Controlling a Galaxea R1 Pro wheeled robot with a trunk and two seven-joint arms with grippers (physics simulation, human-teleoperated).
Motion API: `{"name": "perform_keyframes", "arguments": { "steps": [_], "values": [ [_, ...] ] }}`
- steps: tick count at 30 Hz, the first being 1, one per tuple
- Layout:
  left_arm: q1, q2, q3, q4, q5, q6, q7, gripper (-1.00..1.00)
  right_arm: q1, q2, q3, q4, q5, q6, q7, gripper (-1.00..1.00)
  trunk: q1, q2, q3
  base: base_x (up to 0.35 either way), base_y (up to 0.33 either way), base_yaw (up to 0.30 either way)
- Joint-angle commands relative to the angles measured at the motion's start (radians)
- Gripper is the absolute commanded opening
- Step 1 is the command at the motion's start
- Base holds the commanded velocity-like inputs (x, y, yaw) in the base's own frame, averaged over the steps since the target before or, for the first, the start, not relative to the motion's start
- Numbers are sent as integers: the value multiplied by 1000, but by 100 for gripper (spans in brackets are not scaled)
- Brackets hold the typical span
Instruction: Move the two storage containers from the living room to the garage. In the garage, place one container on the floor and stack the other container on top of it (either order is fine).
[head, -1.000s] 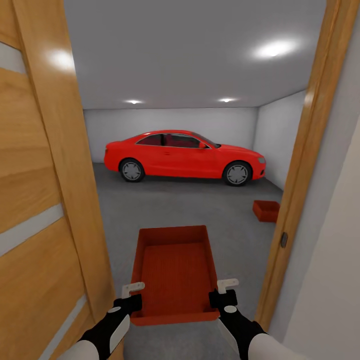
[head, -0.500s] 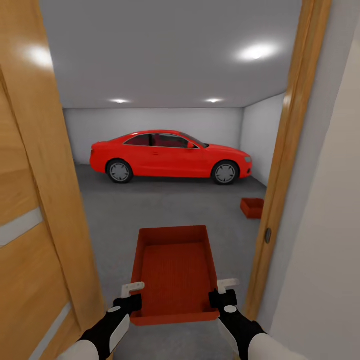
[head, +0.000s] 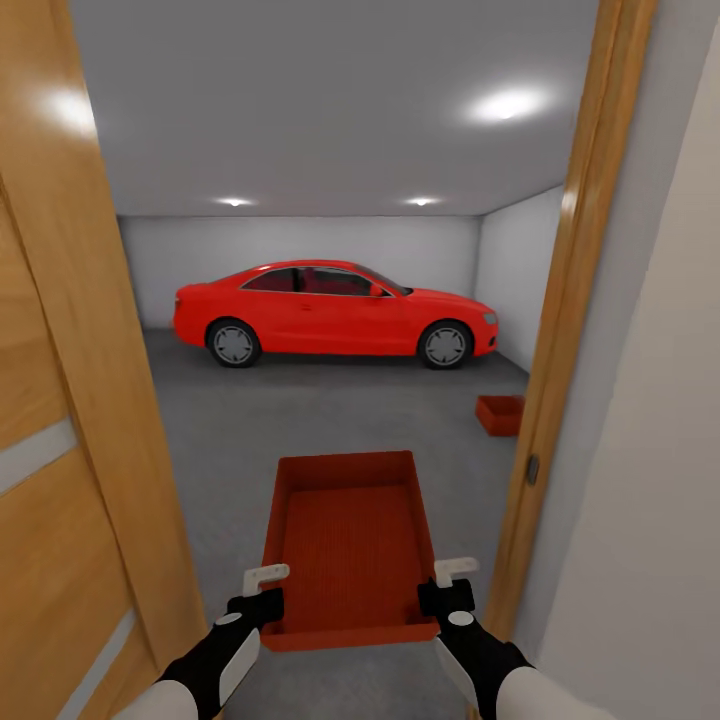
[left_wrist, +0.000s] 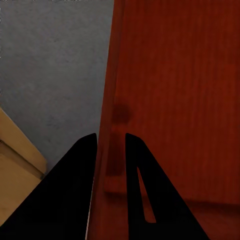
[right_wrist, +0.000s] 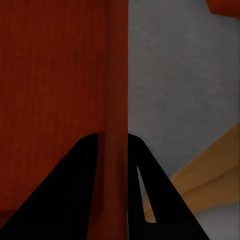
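**Carrying Second Bin Through Garage Doorway**

Held out front at 12 o'clock: open orange-red rectangular storage container (head: 350, 545), lidless, thin-walled, carried level over the dark grey concrete floor (head: 330, 425). Left gripper (head: 263, 588) clamped on the left side wall — one finger inside, one outside, as seen from the left wrist camera (left_wrist: 111, 150). Right gripper (head: 452, 582) clamped likewise on the right side wall, confirmed from the right wrist camera (right_wrist: 113, 150).

Second orange-red container (head: 499, 414) resting on the garage floor at about 1 o'clock, near the right-hand white wall, partly cut off by the door frame.

Hazards:
- Wooden door frame post (head: 560, 330) close at 2 o'clock; open wooden door (head: 60, 430) close at 10 o'clock. Narrow passage — likely clipping of a container corner or an elbow on a skewed heading.
- Thin walls pinched at the rear end only; possible sag or slip at the far end under a jolt.

Surroundings: red coupe car (head: 335, 313) parked broadside at 12 o'clock, well beyond the target bin. Floor between apparently free of obstruction.
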Motion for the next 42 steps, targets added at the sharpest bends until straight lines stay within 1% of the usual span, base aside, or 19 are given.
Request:
{"name": "perform_keyframes", "arguments": {
  "steps": [1, 8, 14, 18, 20, 35, 42],
  "values": [
    [-1, 45, 5, -5, -9, -13, 55, -100, -1, -1, -12, 5, -15, -6, -7, -100, 0, -1, -1, 99, 169, 0],
    [-1, 45, 5, -5, -9, -13, 55, -100, -1, -1, -12, 5, -15, -6, -8, -100, 0, -1, -1, 104, 167, 0],
    [-1, 45, 5, -5, -9, -17, 55, -100, -1, -1, -12, 5, -15, -6, -8, -100, 0, -1, -1, 10, 13, 0],
    [-1, 45, 5, 3, -9, -60, 56, -100, -1, -1, -12, 5, -15, -6, -7, -100, 0, -1, -1, 1, 1, 0],
    [-1, 45, 5, 5, -9, -66, 56, -100, -1, -1, -12, 5, -15, -6, -6, -100, 0, -1, -1, 0, 0, 0],
    [-1, 43, 6, 6, -7, -70, 57, -100, -1, -1, -12, 5, -15, -6, -6, -100, 0, -1, -1, 25, 0, 0],
    [-1, 42, 4, 7, -9, -70, 56, -100, -1, -1, -12, 5, -15, -6, -6, -100, 0, -1, -1, 236, 0, 0]
  ]
}}
